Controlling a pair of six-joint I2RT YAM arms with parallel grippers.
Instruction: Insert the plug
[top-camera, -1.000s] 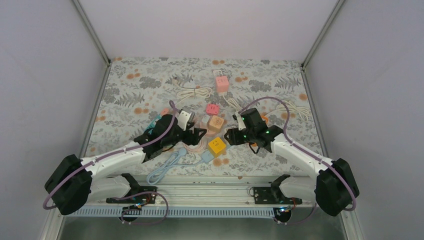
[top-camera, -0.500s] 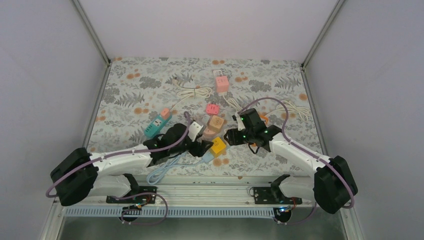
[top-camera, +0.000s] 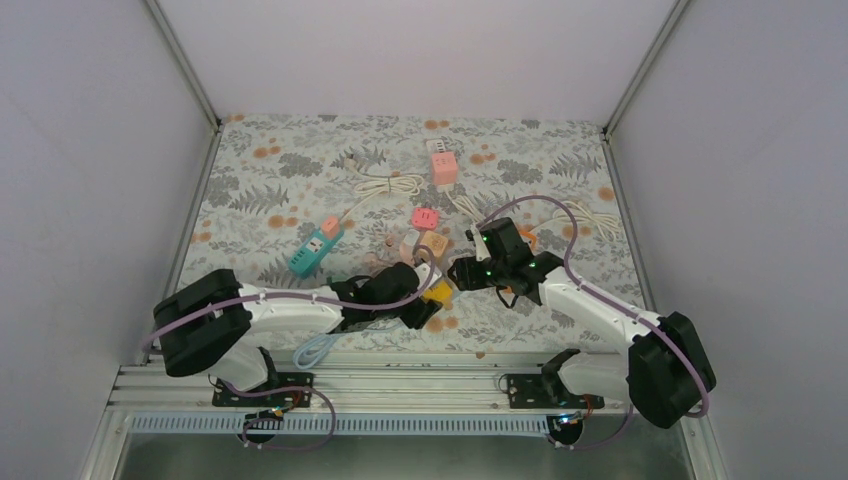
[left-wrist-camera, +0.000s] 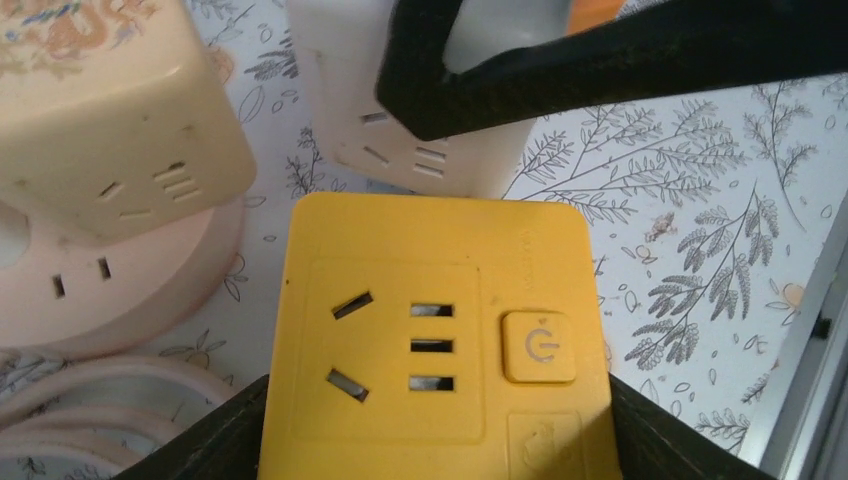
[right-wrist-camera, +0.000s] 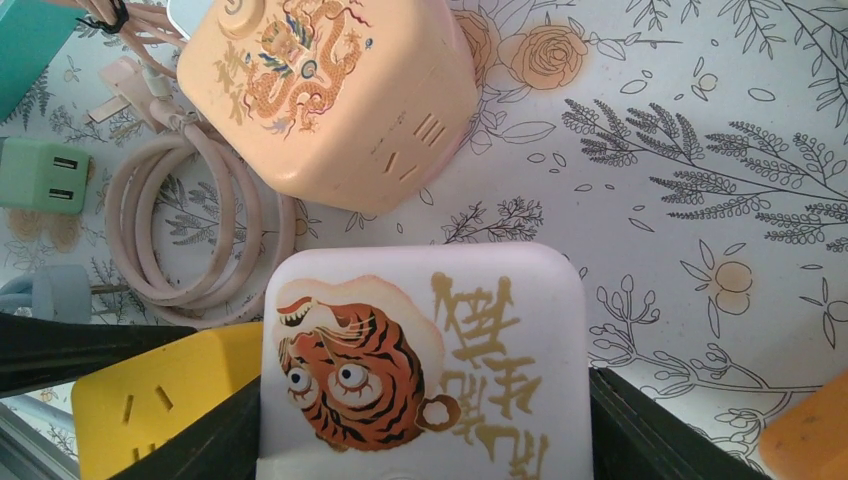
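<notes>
Floral table (top-camera: 260, 160) — socket cubes clustered near centre. Left gripper (left-wrist-camera: 437, 440) closed against both sides of yellow socket cube (left-wrist-camera: 435, 320). Right gripper (right-wrist-camera: 425, 440) clamps white tiger-print cube (right-wrist-camera: 420, 350), just beside yellow one (peach dragon cube (right-wrist-camera: 330, 90) close by).

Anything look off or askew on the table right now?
Yes: the beige dragon-print cube socket looks tilted, seemingly propped on the pink round socket and coiled pink cable rather than flat on the mat. The yellow cube socket and white tiger cube sit crowded right beside it.
</notes>
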